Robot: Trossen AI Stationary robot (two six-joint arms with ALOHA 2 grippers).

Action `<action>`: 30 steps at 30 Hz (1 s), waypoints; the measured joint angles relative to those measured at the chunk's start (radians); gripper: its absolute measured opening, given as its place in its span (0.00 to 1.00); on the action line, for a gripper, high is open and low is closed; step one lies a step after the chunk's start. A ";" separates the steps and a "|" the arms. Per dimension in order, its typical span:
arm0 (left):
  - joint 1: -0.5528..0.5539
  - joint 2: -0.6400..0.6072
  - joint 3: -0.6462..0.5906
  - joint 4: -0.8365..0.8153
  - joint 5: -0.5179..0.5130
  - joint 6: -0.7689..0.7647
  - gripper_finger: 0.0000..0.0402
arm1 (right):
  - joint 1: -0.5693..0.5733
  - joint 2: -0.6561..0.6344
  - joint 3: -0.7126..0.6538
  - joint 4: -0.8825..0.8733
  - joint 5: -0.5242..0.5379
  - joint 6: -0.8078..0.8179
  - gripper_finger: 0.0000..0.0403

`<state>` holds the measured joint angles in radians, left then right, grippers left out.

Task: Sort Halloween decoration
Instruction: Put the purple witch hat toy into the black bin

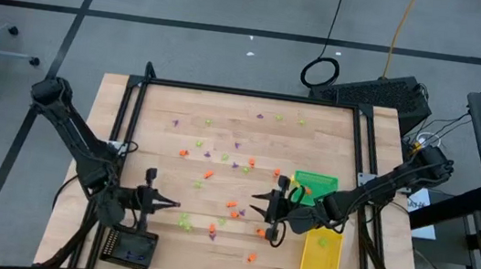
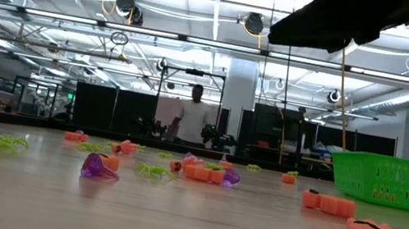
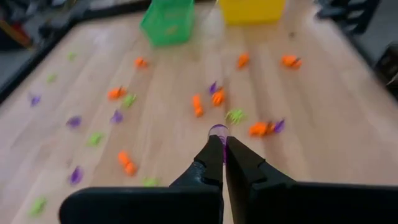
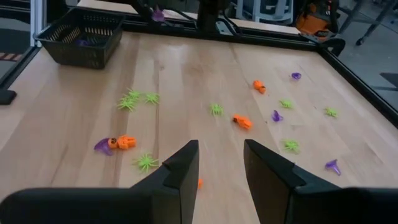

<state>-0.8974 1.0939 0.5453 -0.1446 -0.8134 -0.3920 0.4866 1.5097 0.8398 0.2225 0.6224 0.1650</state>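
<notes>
The left arm is reaching in from the table's left edge, its elbow bent, with the left gripper (image 1: 175,205) hanging above the front left part of the table and pointing toward the middle. Its fingers (image 3: 214,155) are pinching a tiny purple trinket (image 3: 218,130) at their tips. The right arm is stretching in from the right edge, and the right gripper (image 1: 255,203) is facing the left one, its fingers (image 4: 186,163) standing apart and holding nothing.

Got a green tray (image 1: 315,182) and a yellow tray (image 1: 321,256) sitting near each other on the wooden table (image 1: 225,114). Black basket (image 1: 128,249) over at the opposite corner. Also a person (image 2: 191,119) standing way back in the room.
</notes>
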 joint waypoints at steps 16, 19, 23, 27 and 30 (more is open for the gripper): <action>0.000 0.000 -0.053 0.324 0.054 0.301 0.00 | -0.003 0.118 0.000 0.279 0.000 -0.211 0.29; 0.000 0.000 -0.053 0.324 0.054 0.301 0.00 | -0.003 0.120 0.000 0.306 0.000 -0.256 0.29; 0.000 0.000 -0.053 0.324 0.054 0.301 0.00 | -0.009 0.120 0.000 0.335 0.001 -0.284 0.29; 0.000 0.000 -0.053 0.323 0.054 0.301 0.00 | -0.021 0.120 0.000 0.335 0.001 -0.271 0.29; 0.000 0.000 -0.053 0.323 0.054 0.301 0.00 | -0.027 0.120 0.000 0.335 0.001 -0.255 0.29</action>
<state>-0.8970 1.0943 0.4923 0.1783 -0.7594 -0.0914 0.4597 1.6295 0.8398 0.5571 0.6231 -0.0898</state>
